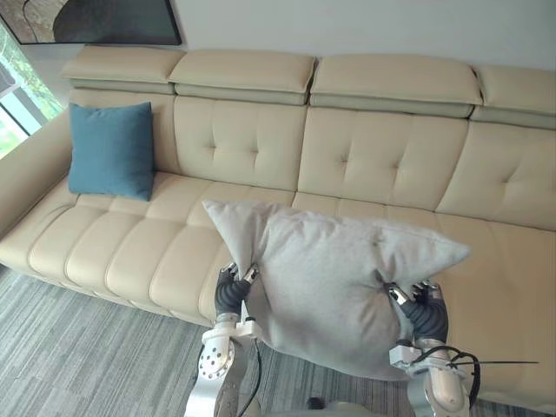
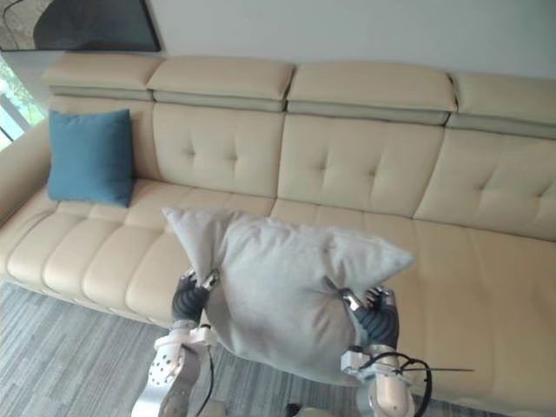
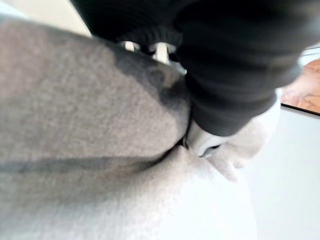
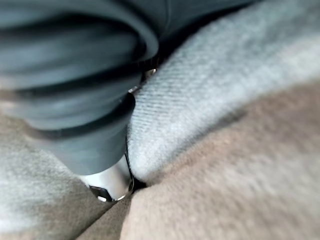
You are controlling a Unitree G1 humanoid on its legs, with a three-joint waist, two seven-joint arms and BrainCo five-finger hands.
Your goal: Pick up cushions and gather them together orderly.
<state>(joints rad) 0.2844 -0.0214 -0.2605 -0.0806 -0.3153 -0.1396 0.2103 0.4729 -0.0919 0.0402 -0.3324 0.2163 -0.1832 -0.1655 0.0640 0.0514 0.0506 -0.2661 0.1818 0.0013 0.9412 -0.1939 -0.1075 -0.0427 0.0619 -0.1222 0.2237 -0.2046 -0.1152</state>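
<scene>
The grey cushion (image 1: 330, 287) is pinched by the left robot hand (image 1: 231, 292) and right robot hand (image 1: 426, 313); it could be dropped if cloth slips.

large cushion (image 1: 330, 287): plain light grey, finely woven
small cushion (image 1: 111, 149): plain teal blue
sofa (image 1: 382, 156): cream all over, unpatterned
floor (image 1: 78, 347): grey, thin streaky stripes
wall (image 1: 365, 26): white
picture (image 1: 95, 19): mostly dark, black frame
</scene>
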